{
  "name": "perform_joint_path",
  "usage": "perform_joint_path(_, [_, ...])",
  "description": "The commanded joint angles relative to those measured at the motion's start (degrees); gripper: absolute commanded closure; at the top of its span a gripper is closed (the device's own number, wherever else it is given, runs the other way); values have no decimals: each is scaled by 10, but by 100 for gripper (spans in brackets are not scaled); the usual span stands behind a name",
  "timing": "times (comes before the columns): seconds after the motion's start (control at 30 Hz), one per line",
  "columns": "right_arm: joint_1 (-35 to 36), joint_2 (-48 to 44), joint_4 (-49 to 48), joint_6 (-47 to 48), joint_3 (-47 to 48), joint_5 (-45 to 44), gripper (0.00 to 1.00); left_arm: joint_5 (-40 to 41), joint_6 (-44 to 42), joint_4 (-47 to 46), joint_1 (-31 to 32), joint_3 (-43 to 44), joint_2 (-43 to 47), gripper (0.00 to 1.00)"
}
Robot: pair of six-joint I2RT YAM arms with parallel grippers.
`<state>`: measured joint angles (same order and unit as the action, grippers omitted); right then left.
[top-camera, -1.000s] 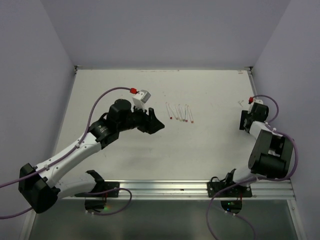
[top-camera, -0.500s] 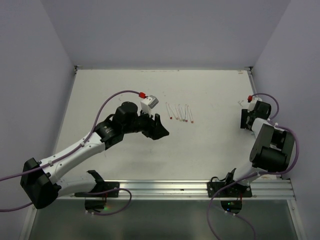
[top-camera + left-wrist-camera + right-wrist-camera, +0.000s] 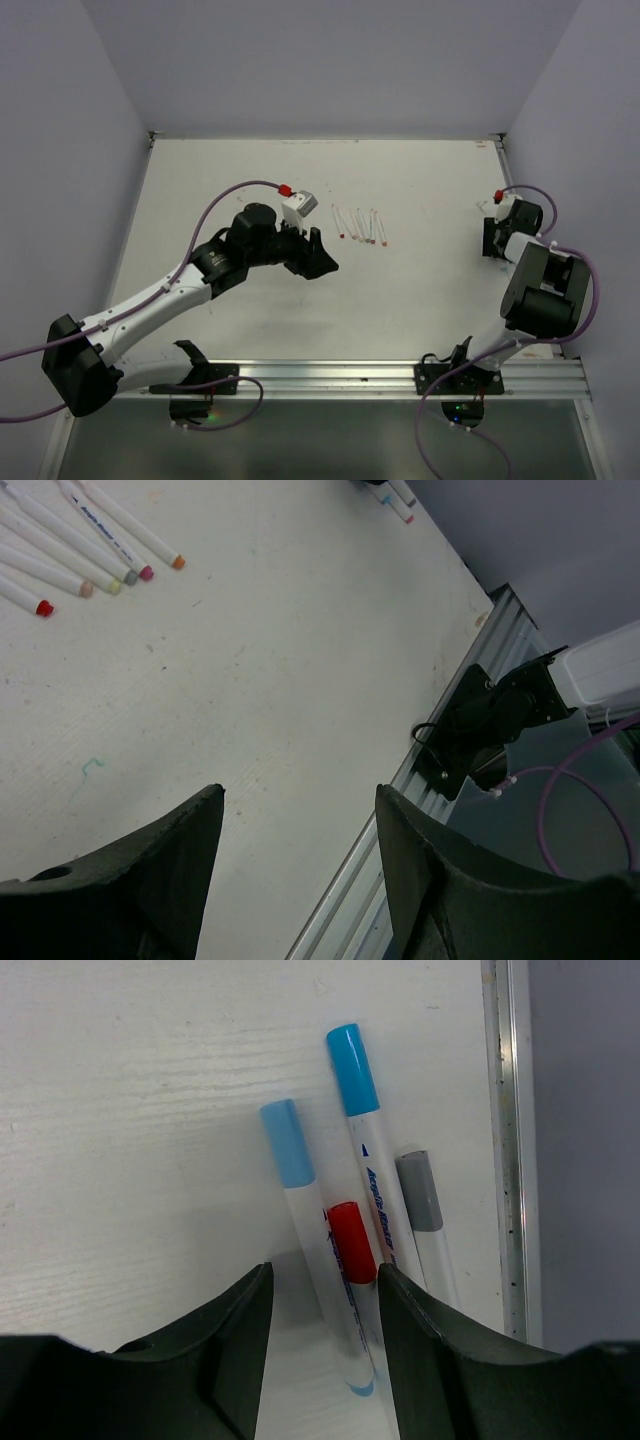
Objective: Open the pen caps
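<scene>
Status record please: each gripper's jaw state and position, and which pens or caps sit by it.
left gripper: open, empty, over bare table
pen row: white pens side by side, coloured ends, beyond the left gripper, untouched
right gripper: open, jaws either side of the red cap
red cap: appears fitted on its pen, not clamped
neighbouring caps: light blue cap, blue cap, grey cap, all on
</scene>
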<state>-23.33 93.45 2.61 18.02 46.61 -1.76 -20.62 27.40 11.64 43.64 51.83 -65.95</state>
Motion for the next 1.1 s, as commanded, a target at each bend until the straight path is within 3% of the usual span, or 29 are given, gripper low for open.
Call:
perform_joint_path(0.0, [-3, -15, -9, 10, -5, 1, 50, -8, -6, -17, 1, 0, 4, 35])
perform_joint_path(0.37, [-3, -71, -20, 17, -28, -13, 50, -13, -1, -27, 1, -8, 16, 35])
perform_joint_path(1.07, [-3, -36, -9, 22, -40, 9, 57, -11, 0, -26, 1, -8, 18, 34])
